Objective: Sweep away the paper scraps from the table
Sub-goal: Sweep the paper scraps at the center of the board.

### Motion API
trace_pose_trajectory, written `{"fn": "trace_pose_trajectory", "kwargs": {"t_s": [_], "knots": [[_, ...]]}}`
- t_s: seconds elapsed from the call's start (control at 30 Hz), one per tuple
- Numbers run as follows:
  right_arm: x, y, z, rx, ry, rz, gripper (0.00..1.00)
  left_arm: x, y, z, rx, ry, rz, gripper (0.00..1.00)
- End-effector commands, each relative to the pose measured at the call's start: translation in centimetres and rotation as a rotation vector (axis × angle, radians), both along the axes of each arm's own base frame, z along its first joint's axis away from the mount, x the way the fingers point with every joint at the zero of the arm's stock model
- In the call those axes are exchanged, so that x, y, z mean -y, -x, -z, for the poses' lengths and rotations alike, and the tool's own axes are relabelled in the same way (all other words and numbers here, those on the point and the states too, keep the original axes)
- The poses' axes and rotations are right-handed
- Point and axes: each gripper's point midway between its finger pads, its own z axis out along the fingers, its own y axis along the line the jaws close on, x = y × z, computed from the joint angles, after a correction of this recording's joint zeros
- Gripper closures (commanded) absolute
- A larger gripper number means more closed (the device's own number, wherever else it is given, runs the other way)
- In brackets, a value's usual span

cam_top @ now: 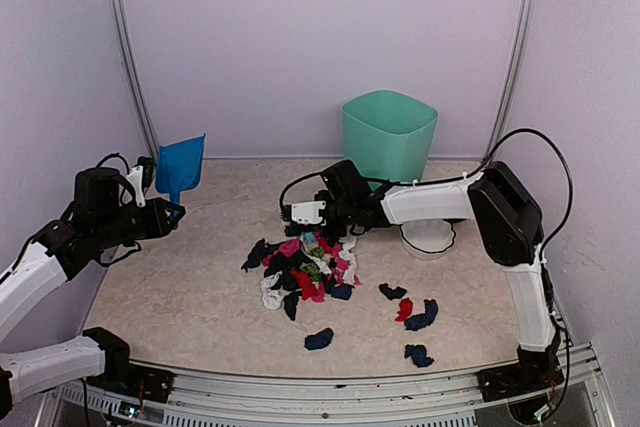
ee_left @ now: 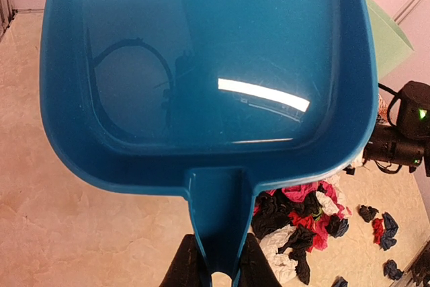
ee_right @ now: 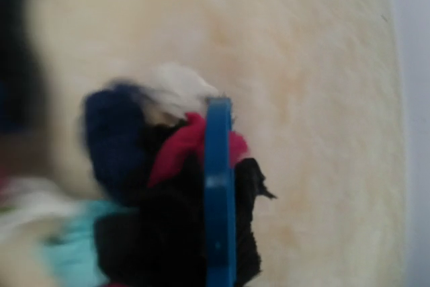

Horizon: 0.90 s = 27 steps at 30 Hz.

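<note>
Paper scraps (cam_top: 300,269) lie heaped midway across the table (cam_top: 170,297), strays trailing toward its front rim. My right gripper (cam_top: 330,209) clamps the brush (ee_right: 218,193) at the heap's far edge; my left gripper (ee_left: 216,268) grips the dustpan (ee_left: 201,65) over bare surface leftward.

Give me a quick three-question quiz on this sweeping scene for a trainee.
1. True or false: the left gripper holds the dustpan by its handle.
2. Most scraps lie: A in the dustpan, B on the table, C in the left gripper.
3. Name the blue tool among the scraps in the right wrist view.
Key: 1 true; 2 B; 3 brush.
</note>
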Motion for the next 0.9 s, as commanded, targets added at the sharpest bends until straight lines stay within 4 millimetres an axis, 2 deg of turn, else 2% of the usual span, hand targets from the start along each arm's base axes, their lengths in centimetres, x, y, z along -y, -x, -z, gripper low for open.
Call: {"fn": "trace_pose_trajectory", "kwargs": {"t_s": [0.0,0.17,0.33,0.43,0.57,0.67,0.73,0.87], "knots": [[0.0,5.8,-0.6,-0.144,-0.01,-0.091,1.0,0.0,-0.2,-0.5,0.023,0.017,0.004,1.0],[0.2,9.1,-3.7,-0.168,-0.076,-0.107,1.0,0.1,-0.2,-0.6,0.026,0.021,0.008,1.0],[1.6,10.2,-8.6,-0.122,-0.19,-0.042,1.0,0.2,-0.1,-0.6,0.029,0.025,0.016,1.0],[3.7,10.0,-11.5,-0.094,-0.253,0.07,1.0,0.4,-0.1,-0.6,0.026,0.028,0.023,1.0],[7.6,10.3,-14.6,-0.062,-0.324,0.227,1.0,0.5,-0.1,-0.4,0.021,0.031,0.032,1.0],[10.5,10.3,-15.7,-0.061,-0.367,0.361,1.0,0.6,-0.1,-0.4,0.02,0.033,0.035,1.0],[12.3,10.4,-15.6,-0.078,-0.39,0.453,1.0,0.7,-0.1,-0.4,0.019,0.035,0.04,1.0],[13.7,10.2,-14.4,-0.116,-0.416,0.562,1.0,0.9,-0.1,-0.3,0.014,0.04,0.052,1.0]]}}
